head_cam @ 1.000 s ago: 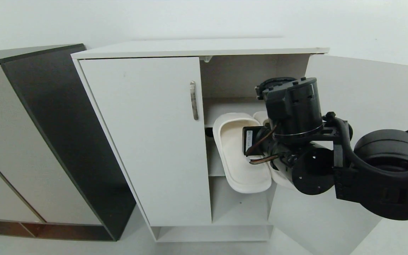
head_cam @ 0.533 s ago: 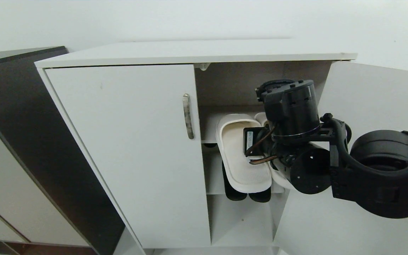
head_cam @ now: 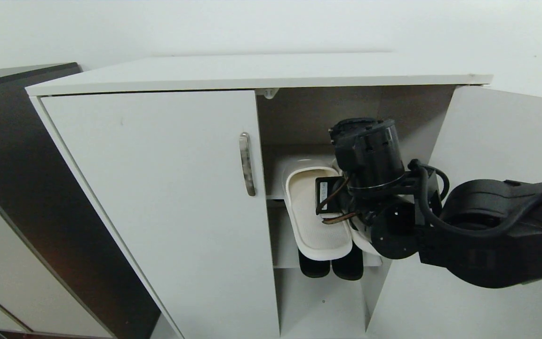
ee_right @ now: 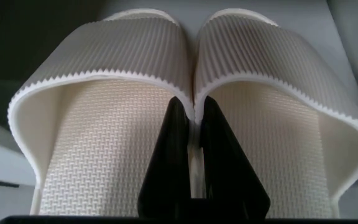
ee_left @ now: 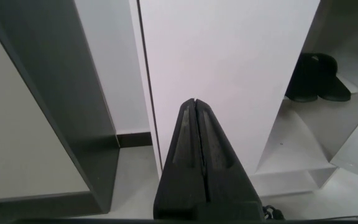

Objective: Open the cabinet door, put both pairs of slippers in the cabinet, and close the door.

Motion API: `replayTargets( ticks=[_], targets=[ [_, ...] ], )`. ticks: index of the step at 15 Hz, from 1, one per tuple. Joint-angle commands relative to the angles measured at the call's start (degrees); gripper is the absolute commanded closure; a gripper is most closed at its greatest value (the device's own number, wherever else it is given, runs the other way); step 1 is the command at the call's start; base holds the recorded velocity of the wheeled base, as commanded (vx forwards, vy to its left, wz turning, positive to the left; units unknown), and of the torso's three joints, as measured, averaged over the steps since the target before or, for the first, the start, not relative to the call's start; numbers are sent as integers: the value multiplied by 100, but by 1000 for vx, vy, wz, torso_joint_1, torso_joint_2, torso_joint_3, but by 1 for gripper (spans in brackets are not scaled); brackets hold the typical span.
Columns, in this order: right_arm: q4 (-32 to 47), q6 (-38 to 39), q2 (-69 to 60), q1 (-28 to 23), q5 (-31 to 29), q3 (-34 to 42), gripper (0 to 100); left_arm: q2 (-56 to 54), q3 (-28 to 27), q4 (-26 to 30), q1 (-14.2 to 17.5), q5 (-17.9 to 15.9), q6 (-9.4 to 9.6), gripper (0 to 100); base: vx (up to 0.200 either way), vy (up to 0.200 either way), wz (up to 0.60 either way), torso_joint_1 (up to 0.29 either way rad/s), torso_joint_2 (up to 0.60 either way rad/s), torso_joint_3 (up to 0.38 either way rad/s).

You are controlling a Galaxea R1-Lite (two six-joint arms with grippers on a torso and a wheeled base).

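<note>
The right pincer (ee_right: pixel 194 107) is clamping the white slippers (head_cam: pixel 312 221) by their two inner edges, squeezed together between its fingers, and it is holding the pair soles-down in the open half of the cabinet (head_cam: pixel 252 70). The toes are pointing in over the upper shelf (head_cam: pixel 276 187) while the heels are hanging out past the front. Whether the soles are resting on that shelf is impossible to tell, because the arm's wrist is blocking the contact, and it is also covering most of the right-hand slipper of the pair. Underneath, the black slippers (head_cam: pixel 331 268) are sitting on the lower shelf (head_cam: pixel 284 258), with just their rounded heels peeking out below the white pair. The right door (head_cam: pixel 487 141) is standing wide open, its far edge cut off by the frame. The left door (head_cam: pixel 158 202) is sitting closed, its handle (head_cam: pixel 247 164) untouched. The left pincer (ee_left: pixel 195 102) is hanging low in front of that closed door, fingers pressed together and gripping nothing. A dark cabinet (head_cam: pixel 26 165) is standing beside, partly cropped.
</note>
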Motion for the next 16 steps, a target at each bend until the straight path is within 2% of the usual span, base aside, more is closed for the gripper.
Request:
replayTargets(
  ticks=[1,9,16],
  targets=[
    [-27,-12,167,-99,28,-147,100,7,0,0,0,1,-3,100,0,0,0,0,0,0],
    [16,-372,958,-591,90,-1439,100,7,0,0,0,1,-3,100,0,0,0,0,0,0],
    [263,-390,1249,-758,178,-1896,100,7,0,0,0,1,-3,100,0,0,0,0,0,0]
  ],
)
